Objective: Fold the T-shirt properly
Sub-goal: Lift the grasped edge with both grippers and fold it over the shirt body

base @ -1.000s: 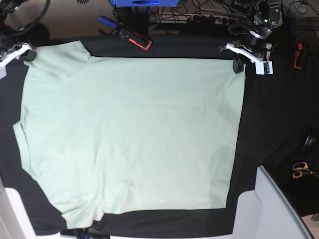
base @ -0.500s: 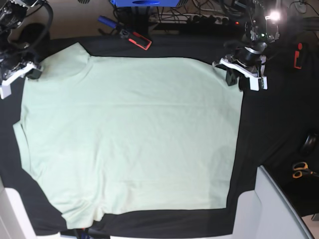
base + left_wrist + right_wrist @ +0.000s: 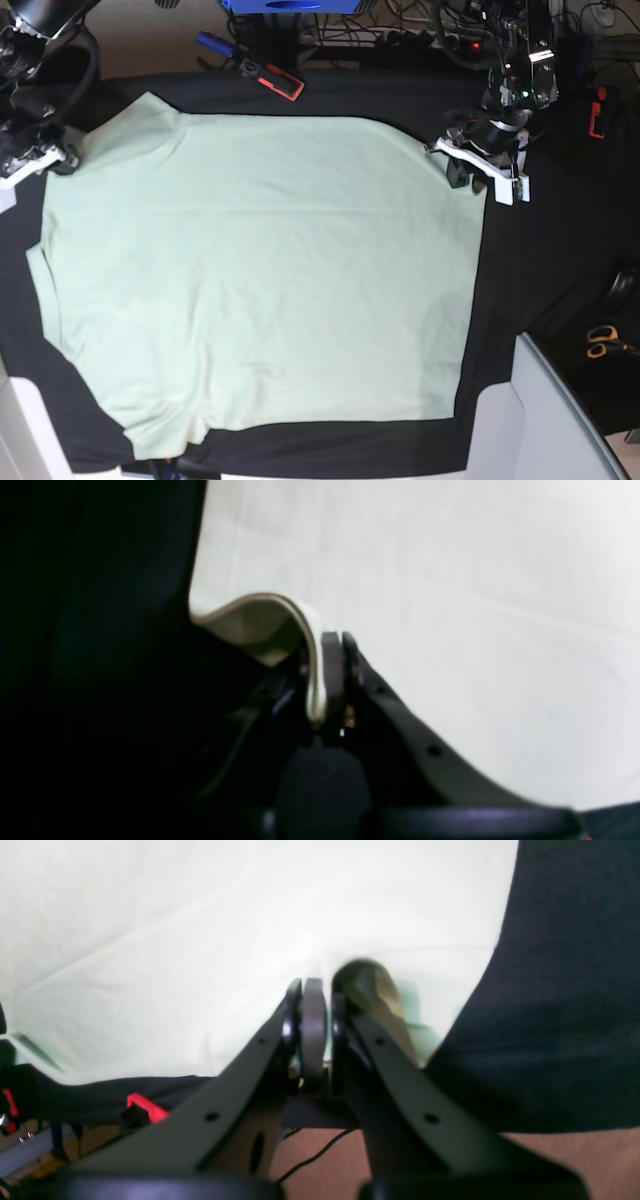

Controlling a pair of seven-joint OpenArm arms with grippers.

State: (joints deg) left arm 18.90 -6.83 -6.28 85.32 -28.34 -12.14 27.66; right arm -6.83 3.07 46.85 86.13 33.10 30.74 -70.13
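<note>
The pale mint-green T-shirt lies spread flat on the black table. My left gripper is at the shirt's far right corner, shut on the fabric. In the left wrist view the T-shirt curls up in a fold into the closed left gripper. My right gripper sits at the shirt's far left edge. In the right wrist view the right gripper is shut, with T-shirt cloth bunched beside its fingers.
A red-and-black tool and a blue box lie beyond the table's far edge, among cables. Orange-handled scissors and a red object are at the right. A pale grey bin stands at the near right corner.
Both grippers have moved toward the near side, the left one also inward, dragging the shirt's far corners with them. The far right corner now lifts off the table.
</note>
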